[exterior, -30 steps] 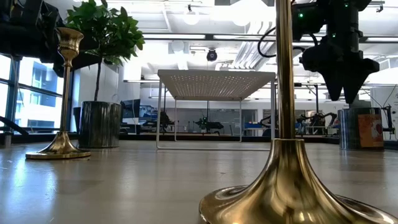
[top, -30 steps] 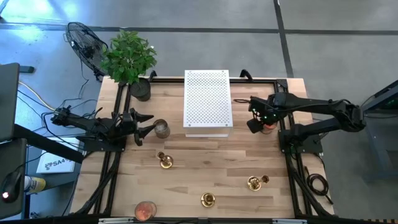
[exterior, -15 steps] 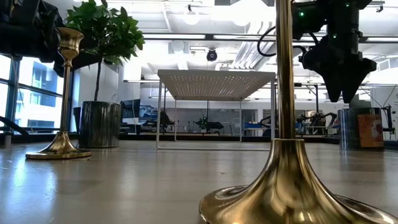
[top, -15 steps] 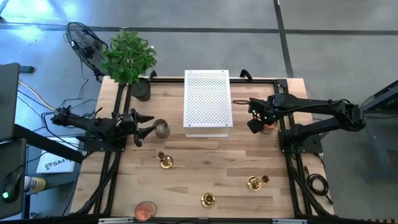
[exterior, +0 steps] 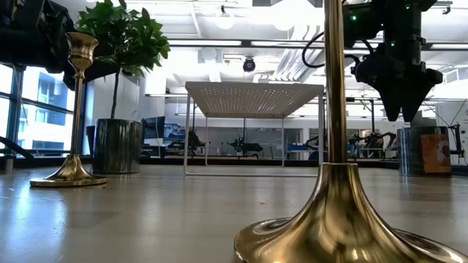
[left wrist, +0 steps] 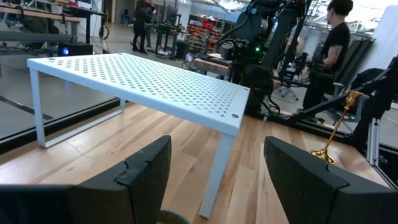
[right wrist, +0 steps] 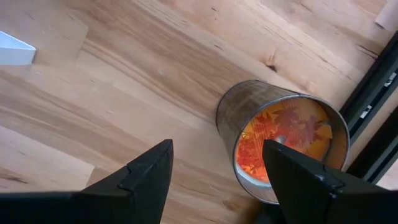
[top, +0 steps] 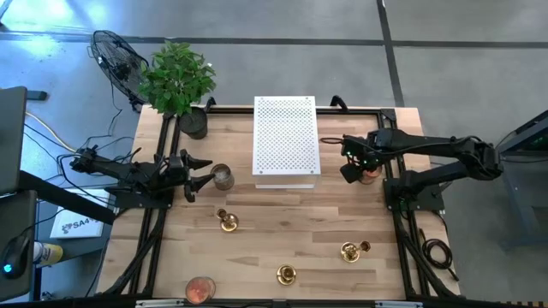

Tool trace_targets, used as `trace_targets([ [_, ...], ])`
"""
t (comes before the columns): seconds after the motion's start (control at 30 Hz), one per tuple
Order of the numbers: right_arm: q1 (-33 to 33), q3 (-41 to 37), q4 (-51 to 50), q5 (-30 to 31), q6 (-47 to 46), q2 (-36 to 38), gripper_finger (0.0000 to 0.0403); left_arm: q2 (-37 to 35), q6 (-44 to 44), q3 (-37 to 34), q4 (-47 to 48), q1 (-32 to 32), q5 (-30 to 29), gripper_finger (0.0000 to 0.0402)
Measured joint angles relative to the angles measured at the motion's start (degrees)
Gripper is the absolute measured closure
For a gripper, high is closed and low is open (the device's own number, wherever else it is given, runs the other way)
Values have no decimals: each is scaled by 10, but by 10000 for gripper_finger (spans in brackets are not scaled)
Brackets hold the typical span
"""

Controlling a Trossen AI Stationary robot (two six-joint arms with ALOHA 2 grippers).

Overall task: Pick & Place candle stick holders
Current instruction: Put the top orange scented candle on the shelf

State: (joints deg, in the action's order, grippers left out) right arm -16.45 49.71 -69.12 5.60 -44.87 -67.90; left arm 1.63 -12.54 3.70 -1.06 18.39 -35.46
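Note:
Three gold candle stick holders stand on their round bases on the wooden table: one left of centre [top: 228, 222], one near the right [top: 350, 251], one by the near edge [top: 286, 274]. In the low view one rises close up [exterior: 336, 146] and another stands at the left [exterior: 74, 109]. My left gripper [top: 202, 172] is open and level at the table's left, beside a grey candle jar [top: 223, 177]. My right gripper [top: 349, 172] is open and points down at the table's right, over the edge of an orange-filled jar [right wrist: 283, 143]. Neither touches anything.
A white perforated block [top: 286, 141] stands on legs at the table's far middle, between the two arms. A potted plant [top: 178, 79] is at the far left corner. A round candle [top: 200, 288] lies at the near left edge. Bare wood lies between the holders.

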Motion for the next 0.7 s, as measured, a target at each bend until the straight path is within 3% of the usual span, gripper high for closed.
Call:
trace_targets([
  [0.7,7,0,-2,-9,-1,-9,160,0,0,0,1,0,0,149],
])
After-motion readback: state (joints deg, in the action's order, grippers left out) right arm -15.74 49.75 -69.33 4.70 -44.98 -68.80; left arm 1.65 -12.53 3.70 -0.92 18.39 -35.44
